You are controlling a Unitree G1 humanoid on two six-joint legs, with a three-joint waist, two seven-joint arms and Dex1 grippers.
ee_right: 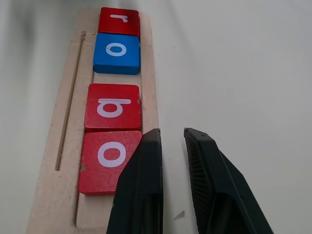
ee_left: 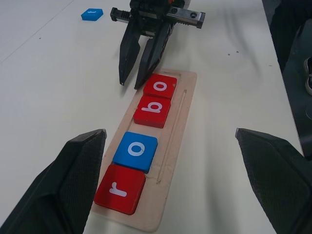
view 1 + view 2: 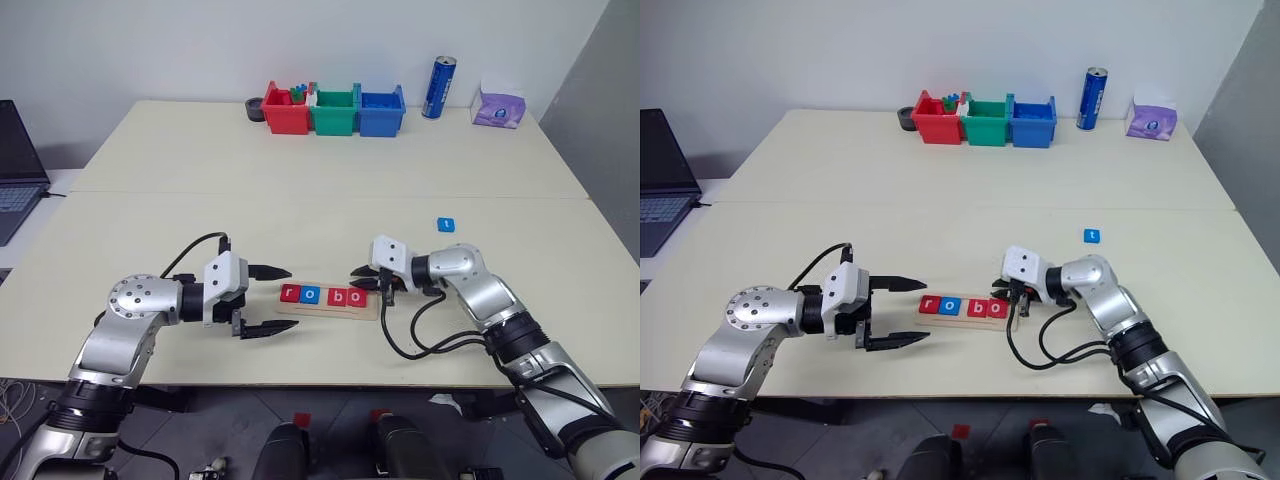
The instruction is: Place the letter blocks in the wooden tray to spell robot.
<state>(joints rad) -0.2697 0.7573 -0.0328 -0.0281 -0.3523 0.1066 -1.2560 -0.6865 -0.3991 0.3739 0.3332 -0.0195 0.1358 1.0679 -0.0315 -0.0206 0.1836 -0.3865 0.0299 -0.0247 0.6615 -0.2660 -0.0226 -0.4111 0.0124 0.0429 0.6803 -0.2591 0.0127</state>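
Observation:
The wooden tray (image 2: 181,117) lies near the table's front edge between my two grippers. It holds four letter blocks in a row: red r (image 2: 119,189), blue o (image 2: 135,150), red b (image 2: 152,110) and red o (image 2: 161,86). A blue letter block marked t (image 3: 445,224) lies loose on the table, farther back on the right. My right gripper (image 1: 171,130) is at the tray's right end, beside the red o. Its fingers are almost together and hold nothing. My left gripper (image 3: 293,297) stands wide open and empty at the tray's left end.
Red (image 3: 287,110), green (image 3: 334,112) and blue (image 3: 381,112) bins stand in a row at the back of the table. To their right are a blue can (image 3: 439,87) and a purple tissue pack (image 3: 497,107). A laptop (image 3: 15,165) sits off the left side.

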